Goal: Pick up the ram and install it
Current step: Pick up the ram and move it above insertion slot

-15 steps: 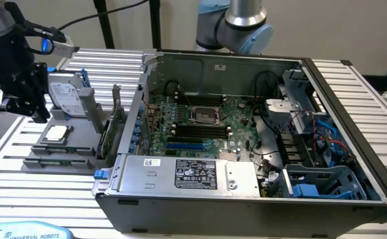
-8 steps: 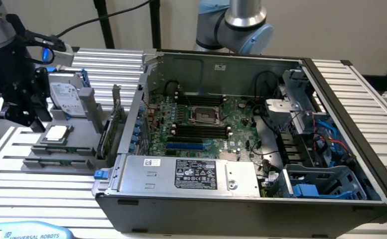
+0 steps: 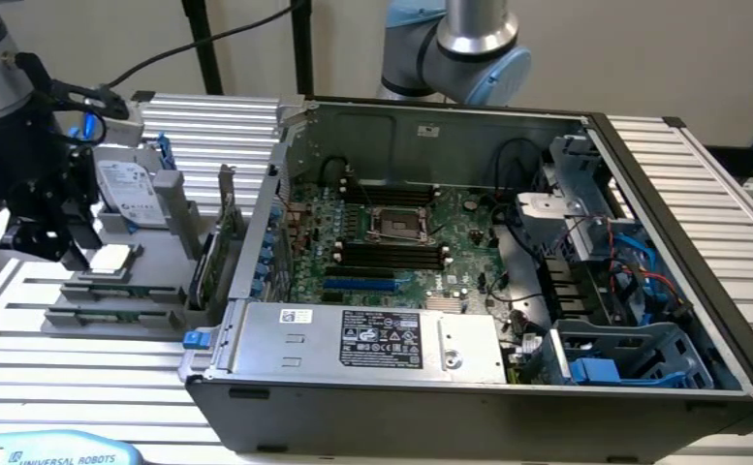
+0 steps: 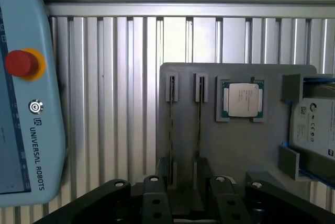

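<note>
In the exterior view, the black gripper on the grey robot arm hangs at the exterior view's left, just above a grey plastic holder block that rests on the ribbed aluminium tabletop. The gripper is part open. Two long, narrow green ram sticks stand on edge in slots of the holder, side by side, just below the gripper. A square silver processor chip sits in the holder beside them, with a silver hard drive behind it. To the exterior view's right stands an open dark grey computer case with a green motherboard inside. A light blue teach pendant lies at the near edge of the tabletop.

In the wrist view, the gripper is poised over the near end of the holder block. The ram sticks show edge-on as two thin parallel lines seated in their slots, the gripper close to their near ends. The processor chip lies beside them, the hard drive past it, and the teach pendant with its red button rests well apart on the tabletop.
</note>
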`<state>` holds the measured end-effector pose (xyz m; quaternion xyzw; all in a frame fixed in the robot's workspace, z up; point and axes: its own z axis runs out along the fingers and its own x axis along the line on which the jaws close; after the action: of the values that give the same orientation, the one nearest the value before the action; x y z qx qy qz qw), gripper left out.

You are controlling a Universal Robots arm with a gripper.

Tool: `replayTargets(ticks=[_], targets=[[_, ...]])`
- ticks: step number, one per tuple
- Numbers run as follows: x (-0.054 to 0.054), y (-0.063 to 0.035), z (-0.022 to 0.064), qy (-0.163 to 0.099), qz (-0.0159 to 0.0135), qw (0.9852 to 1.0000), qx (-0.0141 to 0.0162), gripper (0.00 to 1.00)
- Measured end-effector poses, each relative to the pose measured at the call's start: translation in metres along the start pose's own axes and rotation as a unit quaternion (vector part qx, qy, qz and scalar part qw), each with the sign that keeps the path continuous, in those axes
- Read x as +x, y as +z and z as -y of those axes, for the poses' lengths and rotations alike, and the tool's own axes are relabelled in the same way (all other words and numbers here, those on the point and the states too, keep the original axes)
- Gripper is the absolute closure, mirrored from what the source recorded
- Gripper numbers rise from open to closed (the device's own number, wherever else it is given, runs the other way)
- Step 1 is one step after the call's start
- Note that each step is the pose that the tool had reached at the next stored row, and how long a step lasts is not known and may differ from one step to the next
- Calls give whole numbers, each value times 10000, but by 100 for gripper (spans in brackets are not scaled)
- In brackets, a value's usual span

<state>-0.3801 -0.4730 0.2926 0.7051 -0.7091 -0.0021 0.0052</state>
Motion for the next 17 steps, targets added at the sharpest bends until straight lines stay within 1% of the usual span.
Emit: replayTargets(ticks=[5,17], targets=[[28,91,-10,1,0,10000,0,64],[31,310,-15,0,0,10000,1,64]])
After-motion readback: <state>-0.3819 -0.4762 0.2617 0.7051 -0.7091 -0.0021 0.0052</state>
